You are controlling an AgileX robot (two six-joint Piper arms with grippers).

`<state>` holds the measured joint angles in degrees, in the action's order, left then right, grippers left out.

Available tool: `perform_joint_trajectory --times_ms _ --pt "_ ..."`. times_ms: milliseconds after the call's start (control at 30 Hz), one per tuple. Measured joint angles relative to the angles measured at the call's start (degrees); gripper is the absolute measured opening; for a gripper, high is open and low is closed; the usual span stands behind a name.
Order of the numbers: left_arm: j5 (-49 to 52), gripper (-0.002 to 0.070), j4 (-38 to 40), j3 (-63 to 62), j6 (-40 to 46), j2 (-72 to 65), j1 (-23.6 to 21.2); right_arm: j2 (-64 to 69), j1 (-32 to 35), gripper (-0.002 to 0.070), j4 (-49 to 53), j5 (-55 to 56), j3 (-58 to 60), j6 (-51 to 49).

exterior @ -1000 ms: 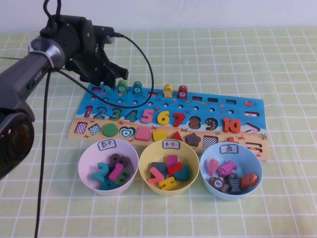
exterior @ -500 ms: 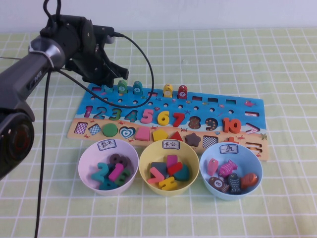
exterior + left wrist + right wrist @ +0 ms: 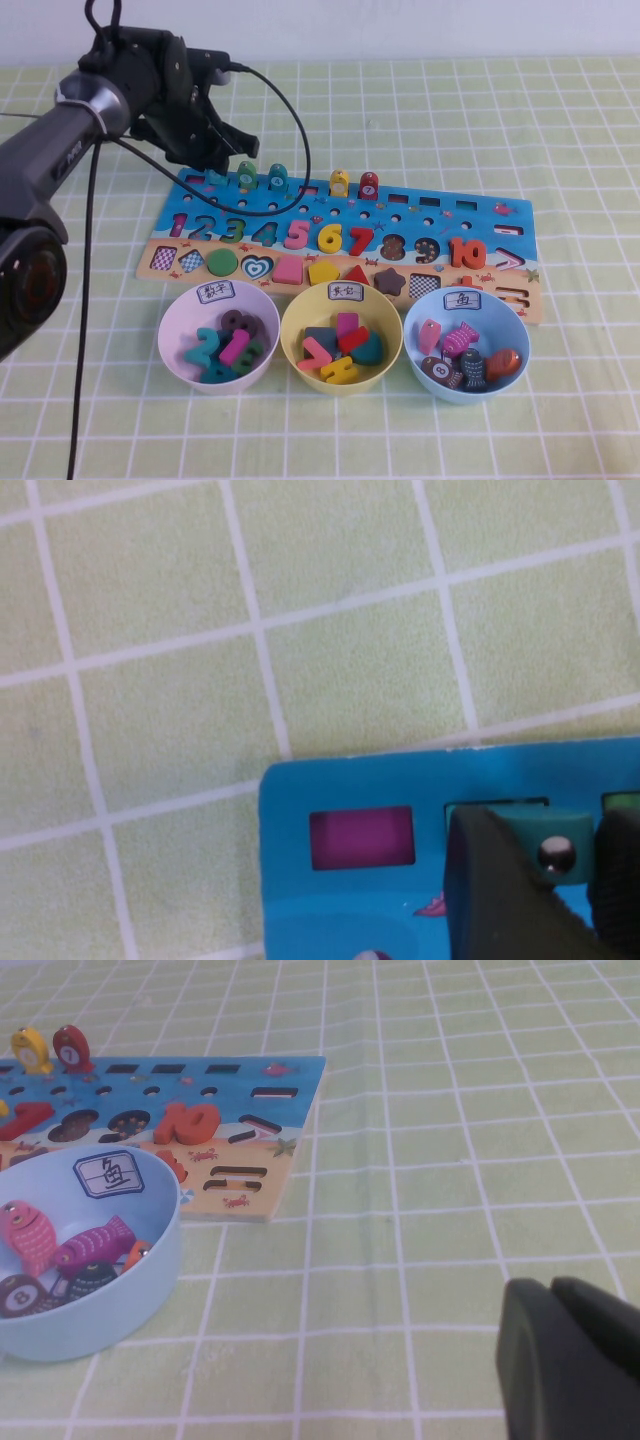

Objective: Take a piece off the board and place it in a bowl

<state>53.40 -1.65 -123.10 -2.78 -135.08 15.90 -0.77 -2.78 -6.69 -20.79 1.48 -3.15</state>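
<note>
Left gripper (image 3: 545, 880): jaws clamped on teal piece (image 3: 545, 840) at the second slot from the left in the board's (image 3: 420, 225) far row, apparently for lifting; light blue bowl (image 3: 505, 385) well apart; right gripper (image 3: 570, 1355) parked aside, pads together.

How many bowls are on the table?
3, in a row along the board's near edge: a lilac bowl at the left, a yellow bowl in the middle, and the light blue bowl at the right, holding fish pieces.
</note>
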Motion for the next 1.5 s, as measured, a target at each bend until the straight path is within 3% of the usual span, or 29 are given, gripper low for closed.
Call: perform_joint_trajectory --times_ms 467,767,1133,1500 --pt "0.6 0.0169 -3.2 0.0 0.0 3.9 0.1 0.0 0.0 -0.0017 0.0 0.0 0.0 0.0" --pt "9.9 0.0168 -7.0 0.0 6.3 13.9 3.7 0.0 0.0 -0.0017 0.0 0.0 0.0 0.0" --pt "16.0 0.0168 -7.0 6.2 9.7 23.5 12.8 0.0 0.0 -0.0017 0.0 0.0 0.0 0.0" --pt "14.6 0.0168 -5.7 19.9 9.9 27.3 27.6 0.0 0.0 -0.0017 0.0 0.0 0.0 0.0"
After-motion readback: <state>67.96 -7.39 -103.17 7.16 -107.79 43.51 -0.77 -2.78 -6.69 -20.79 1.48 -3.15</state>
